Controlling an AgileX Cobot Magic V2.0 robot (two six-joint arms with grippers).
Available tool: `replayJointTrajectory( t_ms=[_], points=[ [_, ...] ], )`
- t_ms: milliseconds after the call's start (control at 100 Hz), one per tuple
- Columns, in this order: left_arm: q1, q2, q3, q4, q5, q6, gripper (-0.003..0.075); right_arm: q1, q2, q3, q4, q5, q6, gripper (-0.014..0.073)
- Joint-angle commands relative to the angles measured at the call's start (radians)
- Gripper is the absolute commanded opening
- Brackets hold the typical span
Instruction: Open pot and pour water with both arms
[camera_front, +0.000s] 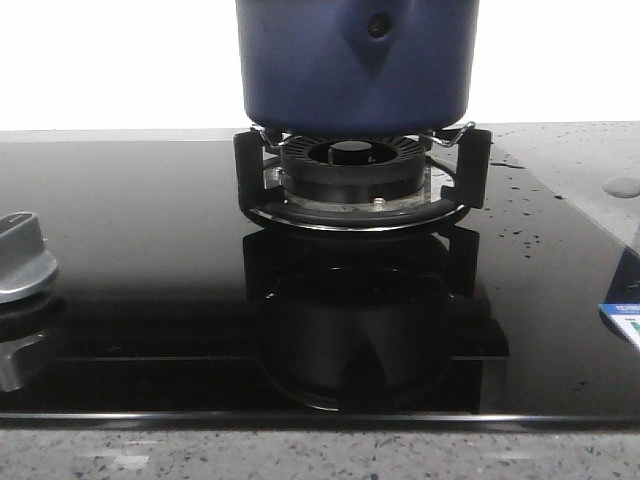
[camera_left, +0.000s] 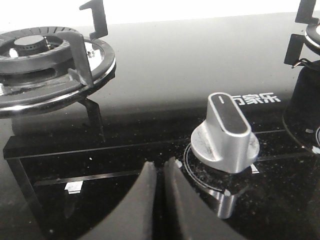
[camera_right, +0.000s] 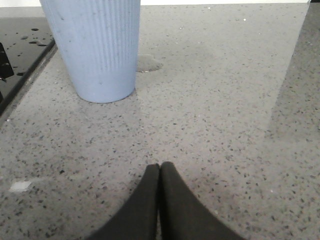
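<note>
The dark navy-blue pot (camera_front: 355, 65) stands on the black ringed burner (camera_front: 355, 175) at the back middle of the front view; its top and lid are cut off by the frame. Neither gripper shows in the front view. In the left wrist view my left gripper (camera_left: 161, 167) is shut and empty, low over the black glass hob beside a silver knob (camera_left: 226, 134). In the right wrist view my right gripper (camera_right: 159, 167) is shut and empty over the grey speckled counter, with a pale blue ribbed cup (camera_right: 95, 47) ahead of it.
A second burner with a black pan support (camera_left: 45, 60) shows in the left wrist view. A silver knob (camera_front: 20, 255) sits at the hob's left edge. Water drops (camera_front: 520, 200) speckle the glass right of the pot. A small puddle (camera_right: 148, 63) lies by the cup.
</note>
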Motion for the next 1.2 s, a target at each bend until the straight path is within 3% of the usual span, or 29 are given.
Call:
replayJointTrajectory(
  t_ms=[0,260,440,560,650,690,930,1120,1190],
  points=[
    [0.003,-0.03,0.044,0.01,-0.048,-0.009,-0.002,-0.008,-0.019,0.029,-0.003,-0.058,-0.007,-0.0071],
    [0.003,-0.03,0.044,-0.046,-0.08,-0.009,-0.002,-0.008,-0.019,0.029,0.047,-0.314,0.028,-0.0071],
    [0.003,-0.03,0.044,-0.53,-0.268,-0.009,-0.002,-0.008,-0.019,0.029,0.16,-0.485,0.048,-0.0071],
    [0.005,-0.03,0.044,-0.693,-0.411,-0.009,-0.002,-0.008,-0.019,0.029,0.17,-0.503,0.048,-0.0071],
    [0.005,-0.03,0.038,-0.903,-0.449,-0.009,-0.002,-0.008,-0.019,0.027,0.196,-0.499,0.073,-0.0071],
    [0.005,-0.03,0.037,-0.928,-0.454,-0.009,-0.002,-0.008,-0.019,0.021,0.224,-0.494,0.101,-0.0071],
    [-0.028,0.022,-0.064,-0.808,-0.238,0.0,-0.002,-0.008,0.038,-0.193,0.273,-0.135,0.117,-0.0071],
    [-0.104,0.197,-0.226,-0.683,-0.056,0.004,-0.002,-0.005,0.21,-0.434,0.273,0.192,0.053,-0.0071],
    [-0.15,0.272,-0.294,-0.693,-0.002,0.068,-0.002,-0.005,0.278,-0.517,0.285,0.319,0.053,-0.0071]
  ],
)
